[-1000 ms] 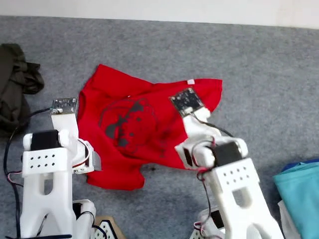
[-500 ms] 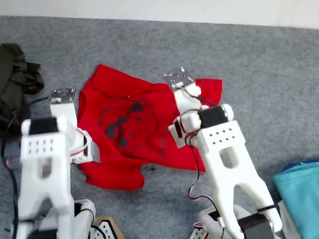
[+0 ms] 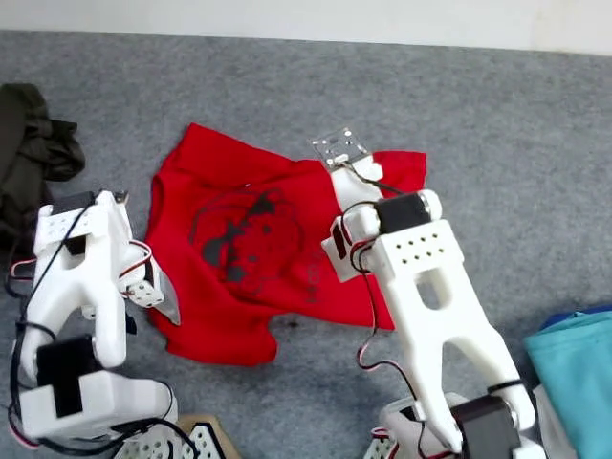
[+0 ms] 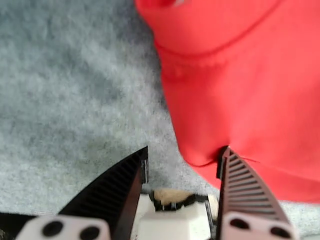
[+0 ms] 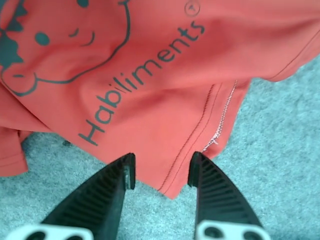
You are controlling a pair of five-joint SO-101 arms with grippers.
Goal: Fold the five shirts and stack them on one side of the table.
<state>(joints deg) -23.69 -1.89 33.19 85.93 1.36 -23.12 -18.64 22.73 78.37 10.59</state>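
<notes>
Red shirt [image 3: 258, 249]: spread on grey table [image 3: 497, 115].
Left gripper [image 4: 182, 156]: jaws apart at the shirt's edge.
Right gripper [image 5: 161, 162]: jaws apart above the stitched hem.
High view: teal shirt [image 3: 574, 363] lies apart.

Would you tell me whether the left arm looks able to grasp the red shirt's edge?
Probably yes: the left gripper is open at the red shirt, one fingertip at its hem, with the shirt's edge and bare grey table between the fingertips.

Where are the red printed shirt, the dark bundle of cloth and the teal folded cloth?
red printed shirt [image 3: 251, 239]: high view, on the chest print
dark bundle of cloth [image 3: 29, 163]: high view, its middle
teal folded cloth [image 3: 579, 368]: high view, its top
</notes>
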